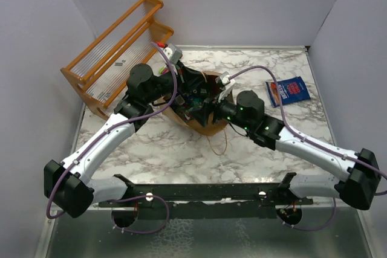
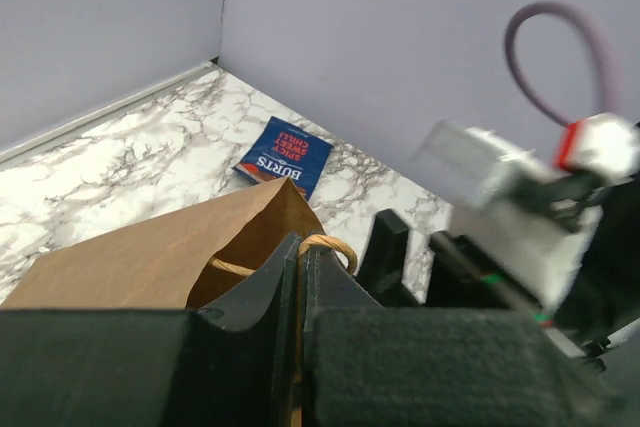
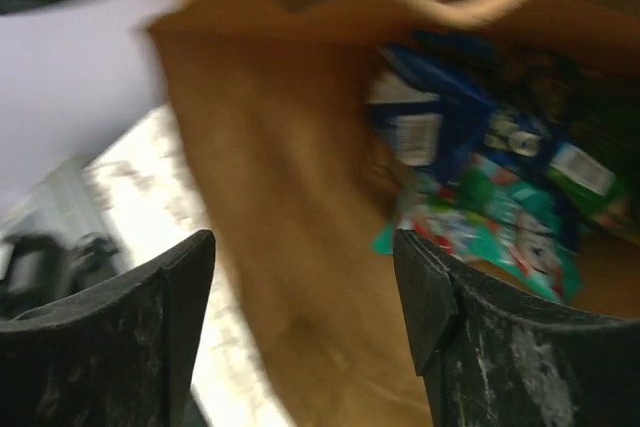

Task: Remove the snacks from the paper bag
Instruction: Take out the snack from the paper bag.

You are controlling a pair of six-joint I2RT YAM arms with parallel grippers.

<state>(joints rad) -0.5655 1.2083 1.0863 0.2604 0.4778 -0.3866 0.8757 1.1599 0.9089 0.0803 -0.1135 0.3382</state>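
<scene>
**Two robot arms meet at a paper bag (image 1: 208, 128) on a marble worktop (image 1: 181, 158)**

The left pincer (image 2: 302, 247) is pressed together on the bag's handle loop (image 2: 328, 244). The right pincer (image 3: 302, 247), spread with nothing between its fingers, points into the bag's open mouth. Deeper inside the bag lie a teal packet (image 3: 500, 232) and a dark blue packet (image 3: 450, 117). To the right of the bag and well apart from it, a loose blue packet (image 1: 288, 92) lies flat near the worktop's edge. Behind and to the left of the bag stands an orange wooden rack (image 1: 115, 52). Bare marble runs in front of the bag to the arm bases. Plain pale walls close in three sides.
</scene>
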